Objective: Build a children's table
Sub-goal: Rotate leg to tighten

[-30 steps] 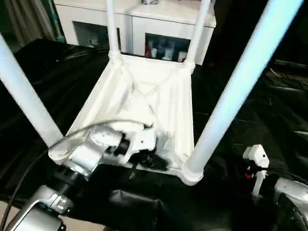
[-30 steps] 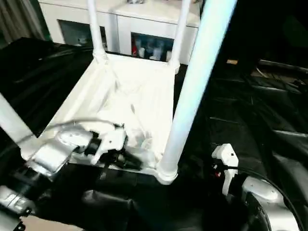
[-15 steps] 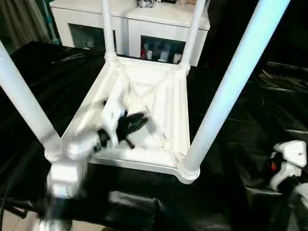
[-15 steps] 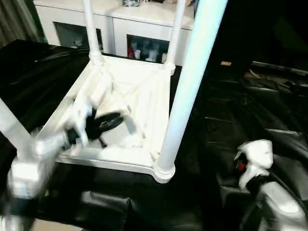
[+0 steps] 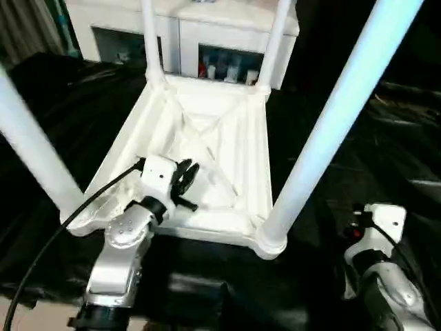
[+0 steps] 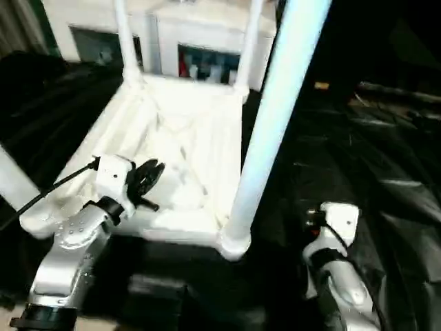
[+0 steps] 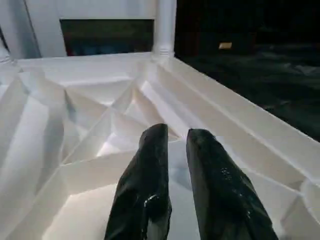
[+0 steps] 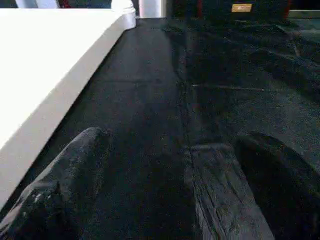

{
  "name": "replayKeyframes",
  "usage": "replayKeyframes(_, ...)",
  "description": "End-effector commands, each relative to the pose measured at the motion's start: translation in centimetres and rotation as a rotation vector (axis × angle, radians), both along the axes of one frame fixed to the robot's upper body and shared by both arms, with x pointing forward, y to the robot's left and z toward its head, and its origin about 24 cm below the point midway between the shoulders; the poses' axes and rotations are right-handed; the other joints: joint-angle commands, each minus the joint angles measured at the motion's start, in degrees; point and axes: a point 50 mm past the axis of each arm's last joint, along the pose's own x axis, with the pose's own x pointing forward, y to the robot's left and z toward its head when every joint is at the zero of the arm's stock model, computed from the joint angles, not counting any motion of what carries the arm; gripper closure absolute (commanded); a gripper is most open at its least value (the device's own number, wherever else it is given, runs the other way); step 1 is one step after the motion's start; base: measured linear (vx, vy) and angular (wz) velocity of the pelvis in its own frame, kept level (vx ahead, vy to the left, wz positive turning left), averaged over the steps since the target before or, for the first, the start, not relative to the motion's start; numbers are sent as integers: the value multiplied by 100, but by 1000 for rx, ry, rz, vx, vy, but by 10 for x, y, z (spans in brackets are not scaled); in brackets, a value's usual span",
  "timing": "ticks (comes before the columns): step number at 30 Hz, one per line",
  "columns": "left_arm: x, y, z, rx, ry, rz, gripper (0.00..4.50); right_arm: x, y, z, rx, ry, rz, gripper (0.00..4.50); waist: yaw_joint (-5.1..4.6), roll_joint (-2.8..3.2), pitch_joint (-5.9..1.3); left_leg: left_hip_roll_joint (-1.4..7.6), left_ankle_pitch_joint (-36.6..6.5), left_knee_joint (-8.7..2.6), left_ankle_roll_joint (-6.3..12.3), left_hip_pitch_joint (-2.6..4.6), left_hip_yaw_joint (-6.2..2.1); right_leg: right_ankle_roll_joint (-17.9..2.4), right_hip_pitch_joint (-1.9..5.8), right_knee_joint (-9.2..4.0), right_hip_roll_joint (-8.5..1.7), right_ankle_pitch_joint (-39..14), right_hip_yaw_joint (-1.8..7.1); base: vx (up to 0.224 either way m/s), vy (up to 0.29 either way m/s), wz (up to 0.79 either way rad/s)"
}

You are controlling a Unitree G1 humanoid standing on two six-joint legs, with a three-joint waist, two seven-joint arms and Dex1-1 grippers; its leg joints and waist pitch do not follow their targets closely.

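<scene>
All four legs stand seated in the children's table (image 5: 207, 148), which lies upside down on the black-draped surface (image 5: 386, 145); only turning it upright looks left. My left gripper (image 7: 175, 150), clenched on nothing, hovers over the ribbed underside, swung nearer me than half a second ago. My right gripper (image 8: 170, 195) hangs released beside it.

pretty bright on the white children's table (image 5: 207, 138), a bit blown out. dim, murky black cloth (image 5: 386, 158) all around. soft overall, nearest leg (image 5: 337, 117) blurry with bluish tint.
</scene>
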Motion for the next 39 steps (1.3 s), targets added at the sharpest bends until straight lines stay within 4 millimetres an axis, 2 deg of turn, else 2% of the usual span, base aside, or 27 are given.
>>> replayKeyframes(1,-5,3,-3,-1,25,5,347,-5,-7,3,-20,-13,-9,20,32,48,-524,-284,2342,-23,1836,71,55,-1739,127,-373,-43,4026,-115,-173,15,-2)
replayKeyframes(2,-5,3,-3,-1,25,5,337,-5,-7,3,-20,-13,-9,20,22,51,-424,-163,252,-25,1586,98,78,-1556,66,-709,-149,1010,-150,-300,43,-5)
replayKeyframes(3,-8,3,-4,-26,29,-11,337,-7,-8,2,-45,-3,25,20,4,87,-348,-84,-1094,-15,1273,264,70,-1340,-5,-863,-230,-951,-232,-228,41,-4)
replayKeyframes(4,-13,4,-4,-55,27,-37,332,-11,-8,0,-75,21,79,20,-185,117,-162,-29,-3204,60,515,523,17,-246,-61,-1142,-218,-4163,-590,-277,72,-19)
replayKeyframes(5,-14,4,-4,-63,26,-45,328,-12,-9,-1,-84,29,95,20,-79,439,48,563,-5558,-1254,-63,-254,-164,164,689,624,127,-3852,-828,-132,99,-21)
replayKeyframes(6,-17,5,-3,-85,21,-51,317,-15,-9,-2,-92,45,139,20,678,455,69,33,-6688,-1579,-1236,-831,797,-377,1234,1372,395,-2926,-984,-132,99,-21)
replayKeyframes(7,-19,6,-3,-99,18,-53,317,-17,-9,-2,-95,55,167,20,856,419,123,-96,-6650,-1522,-1277,-976,1026,-325,1365,1551,411,-3160,-945,-104,73,11)
replayKeyframes(8,-22,8,-3,-114,11,-58,304,-21,-9,-2,-83,64,217,10,1029,102,-149,379,-3766,-638,-1041,-758,1082,-2,1380,1719,-3,-5356,207,-122,17,16)
replayKeyframes(9,-25,11,-3,-109,5,-50,295,-25,-9,0,-79,68,268,4,293,-262,150,90,-1109,1449,-338,421,4,417,-264,-741,-872,-8632,579,-64,-129,26)
replayKeyframes(10,-28,14,-4,-103,1,-41,288,-27,-9,3,-61,64,309,0,643,-56,171,-32,-903,1382,68,-60,-254,-155,435,-750,-841,-8060,1057,92,-138,28)
replayKeyframes(11,-30,18,-4,-93,-3,-25,288,-29,-9,6,-40,53,342,0,753,-168,281,-244,-948,1156,129,-138,-431,-708,858,-440,-466,-5854,1069,21,-138,65)
replayKeyframes(12,-31,21,-4,-83,-5,-8,271,-30,-8,9,-26,41,368,0,850,-48,297,-235,-965,1020,27,127,-474,-847,783,-362,-343,-5174,1116,-37,8,55)
replayKeyframes(13,-32,25,-5,-83,-3,1,260,-30,-6,12,-20,32,402,0,727,-43,358,-58,-1829,744,-73,862,-397,-1030,399,-281,-125,-4544,977,-174,4,66)
replayKeyframes(14,-33,26,-4,-83,-5,6,252,-30,-5,13,-18,30,413,0,730,106,191,161,-2454,104,-149,962,-524,-1240,612,-110,-65,-3560,832,-160,51,45)
replayKeyframes(15,-33,28,-3,-83,-12,19,246,-30,-2,14,-13,27,442,0,684,80,46,390,-2244,-303,153,1082,-570,-1236,758,45,5,-1793,681,-160,51,45)
replayKeyframes(16,-32,30,-1,-84,-20,36,239,-30,4,15,0,22,486,0,672,72,-24,446,-1770,-360,372,1114,-548,-1174,810,51,-56,-993,609,-91,109,28)
replayKeyframes(17,-32,31,0,-83,-26,44,239,-30,6,16,7,20,506,0,654,115,-65,422,-1144,-410,674,1032,-464,-1060,897,-31,-162,-121,549,-47,127,11)
replayKeyframes(18,-30,32,2,-72,-31,59,229,-29,12,16,19,17,528,0,643,62,-73,360,-1007,-440,735,954,-406,-1002,958,-93,-184,127,538,-47,127,11)
replayKeyframes(19,-30,32,2,-72,-28,63,216,-28,14,15,22,16,529,0,642,115,-53,308,-1066,-535,622,834,-382,-874,1012,-161,-240,184,513,-27,125,-3)
replayKeyframes(20,-29,32,4,-76,-38,66,209,-26,17,14,24,16,528,0,604,47,-37,298,-1336,-590,443,861,-364,-792,1021,-241,-271,27,492,-30,108,-3)
replayKeyframes(21,-27,34,6,-78,-45,78,206,-23,20,13,28,14,519,0,593,84,-54,290,-1424,-626,344,878,-370,-770,1040,-257,-289,-36,471,-30,108,-3)
replayKeyframes(23,-22,37,9,-66,-60,110,197,-15,23,8,2,11,452,0,421,-8,-73,227,-1357,-724,100,809,-354,-627,1117,-318,-300,-6,407,-39,85,-8)
replayKeyframes(24,-21,38,9,-59,-59,118,172,-14,23,7,-1,15,441,0,387,26,-78,232,-1406,-747,16,821,-363,-609,1098,-325,-308,-68,393,-45,77,-11)
replayKeyframes(26,-8,46,10,4,-47,197,162,-4,29,1,-7,30,378,0,250,-23,-71,182,-1700,-811,-261,813,-342,-501,1108,-401,-332,-446,383,-52,56,-13)
replayKeyframes(30,7,52,12,45,-31,251,153,3,44,3,28,-11,390,0,83,-7,-77,176,-2016,-849,-419,794,-326,-468,1093,-489,-407,-925,366,-27,20,-6)
replayKeyframes(33,16,55,13,66,-21,277,153,10,55,5,22,-39,405,0,3,9,-111,171,-1643,-840,-405,729,-336,-465,1128,-447,-416,-482,318,0,0,0)
replayKeyframes(39,36,54,18,60,6,294,153,28,63,12,53,-78,438,0,38,-32,-128,157,-1187,-759,-109,774,-234,-691,1059,-416,-428,243,343,0,0,0)
